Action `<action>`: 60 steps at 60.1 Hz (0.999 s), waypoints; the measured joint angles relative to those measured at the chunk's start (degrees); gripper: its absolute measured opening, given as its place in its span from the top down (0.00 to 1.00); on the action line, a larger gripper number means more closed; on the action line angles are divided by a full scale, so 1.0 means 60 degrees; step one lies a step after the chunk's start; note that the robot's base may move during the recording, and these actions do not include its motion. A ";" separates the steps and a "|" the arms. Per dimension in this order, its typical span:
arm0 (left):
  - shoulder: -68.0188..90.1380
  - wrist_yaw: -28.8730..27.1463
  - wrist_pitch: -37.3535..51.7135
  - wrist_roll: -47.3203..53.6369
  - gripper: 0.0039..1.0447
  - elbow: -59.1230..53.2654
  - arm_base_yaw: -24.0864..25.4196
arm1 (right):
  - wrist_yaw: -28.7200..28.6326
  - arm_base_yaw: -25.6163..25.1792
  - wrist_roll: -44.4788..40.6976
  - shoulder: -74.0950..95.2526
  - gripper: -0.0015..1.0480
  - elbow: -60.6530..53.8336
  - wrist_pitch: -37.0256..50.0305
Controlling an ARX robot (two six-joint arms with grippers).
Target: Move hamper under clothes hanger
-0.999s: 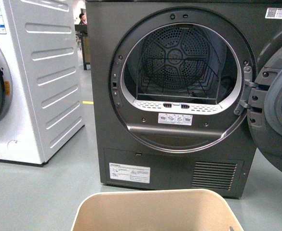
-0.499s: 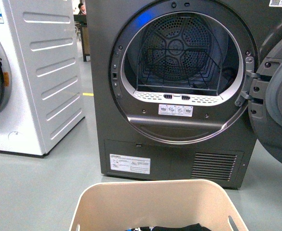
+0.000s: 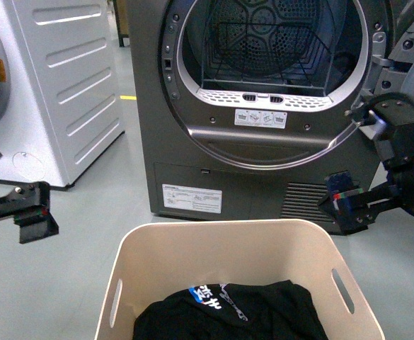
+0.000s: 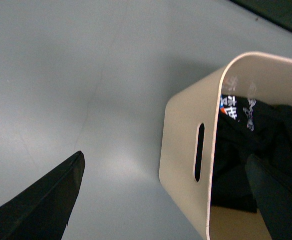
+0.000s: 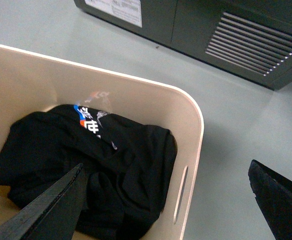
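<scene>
Hamper (image 3: 229, 239): on the floor before the open dryer (image 3: 185, 152), black garment (image 3: 263, 319) inside. My left gripper (image 4: 164, 157): fingers wide, above one slotted side, empty. My right gripper (image 5: 165, 164): fingers wide, above the other side, empty.

- The smooth pale grey-green floor (image 3: 86, 276) carries everything here.
- A beige rectangular plastic hamper (image 3: 228, 251) with rounded corners stands on it, nearest the camera.
- A dark grey metal front-loading dryer (image 3: 263, 191) stands beyond the hamper, apart from it.
- A white ribbed metal machine (image 3: 72, 85) stands left of the dryer.
- A short yellow strip (image 3: 127, 97) lies on the floor between those two machines.
</scene>
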 joint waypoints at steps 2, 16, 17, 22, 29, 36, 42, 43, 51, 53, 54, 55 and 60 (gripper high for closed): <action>0.0277 0.0182 0.0011 0.0058 0.06 0.0120 -0.0179 | 0.0171 0.0040 -0.0069 0.0419 0.08 0.0248 -0.0022; 0.1617 0.0204 -0.0211 0.0047 0.06 0.1158 -0.0772 | 0.0652 0.0076 -0.0233 0.2011 0.08 0.1173 -0.0058; 0.1738 0.0171 -0.0302 0.0044 0.06 0.1242 -0.0805 | 0.0678 0.0058 -0.0237 0.2116 0.08 0.1228 -0.0058; 0.2182 0.0135 -0.0481 0.0036 0.06 0.1497 -0.0943 | 0.0739 -0.0011 -0.0237 0.2463 0.08 0.1435 -0.0058; 0.2962 0.0175 -0.0878 0.0044 0.06 0.2120 -0.1286 | 0.0874 -0.0204 -0.0266 0.3064 0.08 0.1796 -0.0051; 0.3566 0.0102 -0.1220 0.0015 0.06 0.2896 -0.1581 | 0.0954 -0.0375 -0.0342 0.3541 0.08 0.2033 -0.0036; 0.3687 0.0127 -0.1322 -0.0018 0.06 0.3096 -0.1730 | 0.0998 -0.0441 -0.0484 0.3799 0.08 0.2116 -0.0022; 0.3697 0.0124 -0.1348 -0.0029 0.06 0.3126 -0.1749 | 0.1024 -0.0444 -0.0492 0.3847 0.08 0.2138 -0.0015; 0.3847 0.0091 -0.1494 -0.0142 0.06 0.3289 -0.1832 | 0.1198 -0.0452 -0.0557 0.4153 0.08 0.2335 0.0058; 0.3894 0.0091 -0.1512 -0.0157 0.06 0.3315 -0.1840 | 0.1235 -0.0459 -0.0557 0.4204 0.08 0.2379 0.0062; 0.3934 0.0087 -0.1515 -0.0171 0.06 0.3322 -0.1843 | 0.1257 -0.0463 -0.0554 0.4269 0.08 0.2426 0.0062; 0.3956 0.0087 -0.1515 -0.0178 0.06 0.3326 -0.1843 | 0.1260 -0.0466 -0.0554 0.4299 0.08 0.2448 0.0062; 0.4113 0.0095 -0.1530 -0.0237 0.06 0.3344 -0.1847 | 0.1322 -0.0477 -0.0550 0.4492 0.08 0.2583 0.0062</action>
